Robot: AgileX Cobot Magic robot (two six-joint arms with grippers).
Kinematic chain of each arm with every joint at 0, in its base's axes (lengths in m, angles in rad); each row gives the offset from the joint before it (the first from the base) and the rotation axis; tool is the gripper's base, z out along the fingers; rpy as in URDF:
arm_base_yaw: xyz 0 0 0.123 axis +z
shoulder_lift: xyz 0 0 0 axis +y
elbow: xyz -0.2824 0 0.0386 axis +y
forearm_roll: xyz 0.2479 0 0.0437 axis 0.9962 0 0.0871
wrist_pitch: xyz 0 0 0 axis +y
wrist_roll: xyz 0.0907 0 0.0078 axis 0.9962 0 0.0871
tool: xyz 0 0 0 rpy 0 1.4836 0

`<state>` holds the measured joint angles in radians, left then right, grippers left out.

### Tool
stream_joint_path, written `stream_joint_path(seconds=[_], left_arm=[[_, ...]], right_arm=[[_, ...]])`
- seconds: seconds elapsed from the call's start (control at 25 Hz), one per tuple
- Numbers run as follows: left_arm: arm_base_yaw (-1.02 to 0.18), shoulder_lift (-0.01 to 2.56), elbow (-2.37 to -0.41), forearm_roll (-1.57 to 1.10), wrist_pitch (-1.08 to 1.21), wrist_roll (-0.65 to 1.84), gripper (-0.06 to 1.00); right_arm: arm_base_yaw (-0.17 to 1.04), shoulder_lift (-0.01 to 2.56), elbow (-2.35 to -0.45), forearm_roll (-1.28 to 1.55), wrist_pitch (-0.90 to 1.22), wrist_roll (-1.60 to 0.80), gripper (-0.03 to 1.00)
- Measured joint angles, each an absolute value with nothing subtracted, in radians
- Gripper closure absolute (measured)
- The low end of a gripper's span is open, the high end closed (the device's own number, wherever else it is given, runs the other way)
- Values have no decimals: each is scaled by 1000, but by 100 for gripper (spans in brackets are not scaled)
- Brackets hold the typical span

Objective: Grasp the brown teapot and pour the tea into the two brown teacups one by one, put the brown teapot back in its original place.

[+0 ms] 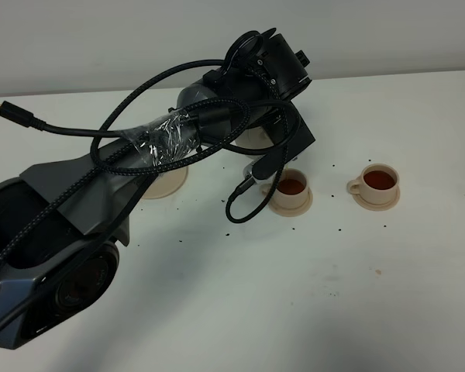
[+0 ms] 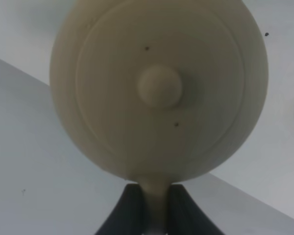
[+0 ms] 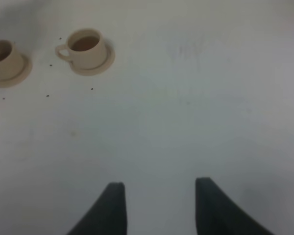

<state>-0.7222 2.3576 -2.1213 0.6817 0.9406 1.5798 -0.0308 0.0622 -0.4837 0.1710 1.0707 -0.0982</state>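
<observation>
Left hand (image 2: 154,195) clamped on loop handle of brown teapot (image 2: 159,88). Pot body just beyond the fingers, lid knob facing wrist camera. Right hand (image 3: 159,198) spread wide above tabletop (image 3: 186,122).

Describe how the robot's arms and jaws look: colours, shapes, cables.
The left arm is dark grey and black, with angular casing. Braided black cables loop along it, bound by clear plastic wrap. Both arms' jaws are dark, tapering blades.

Blocked: black cable-wrapped left arm (image 1: 178,136) stretches across the table's middle.
Obstacles: two small beige ceramic teacups (image 1: 293,188) (image 1: 378,182) on saucers.
Open: white tabletop (image 1: 318,294) in front of them.
</observation>
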Motion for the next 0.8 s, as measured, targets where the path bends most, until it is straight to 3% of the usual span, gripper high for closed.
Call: stream_joint_path(seconds=[0.8], left_arm=[[-736,2395,-2121,695,931,1581,82]], right_arm=[[-31,62,-484,171,1071,-98,63]])
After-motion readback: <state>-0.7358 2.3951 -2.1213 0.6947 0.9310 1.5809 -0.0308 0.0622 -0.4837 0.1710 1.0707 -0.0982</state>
